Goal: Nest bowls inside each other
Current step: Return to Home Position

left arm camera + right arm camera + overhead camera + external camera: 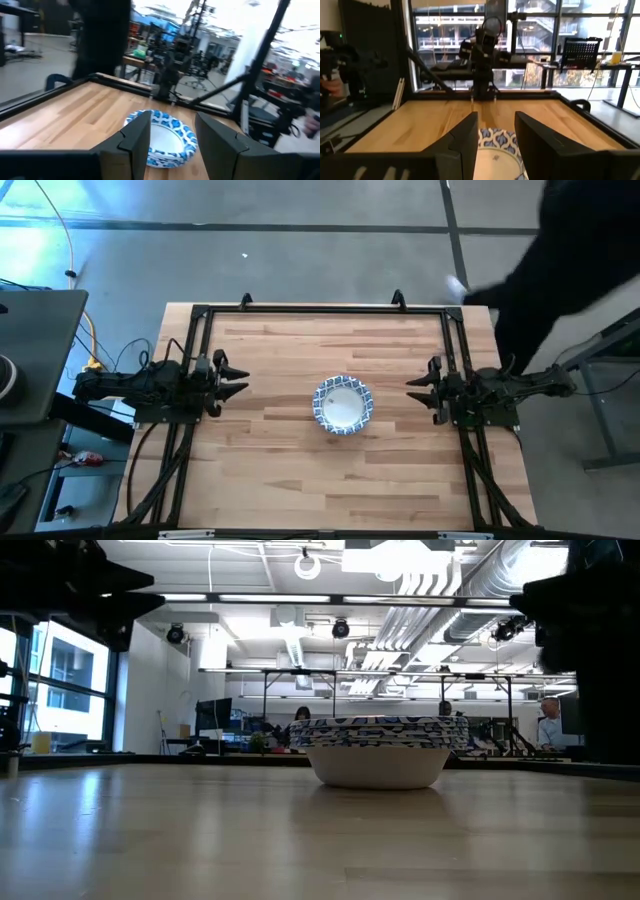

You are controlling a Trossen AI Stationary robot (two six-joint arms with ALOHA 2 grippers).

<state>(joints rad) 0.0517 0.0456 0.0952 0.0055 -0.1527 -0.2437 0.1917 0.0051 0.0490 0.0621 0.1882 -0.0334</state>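
Nested bowls (342,404) sit on the surface (270,470) between left tool (238,380) and right tool (418,392), both spread, empty.

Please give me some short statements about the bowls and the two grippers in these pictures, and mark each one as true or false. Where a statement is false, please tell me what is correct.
1. The stack of blue-and-white patterned bowls stands upright near the middle of the wooden table. True.
2. The left gripper is shut on the stack. False: it is open, at the table's left side, apart from the stack.
3. The right gripper is open and holds nothing. True.
4. One loose bowl lies near the table's right edge. False: no bowl shows outside the stack.
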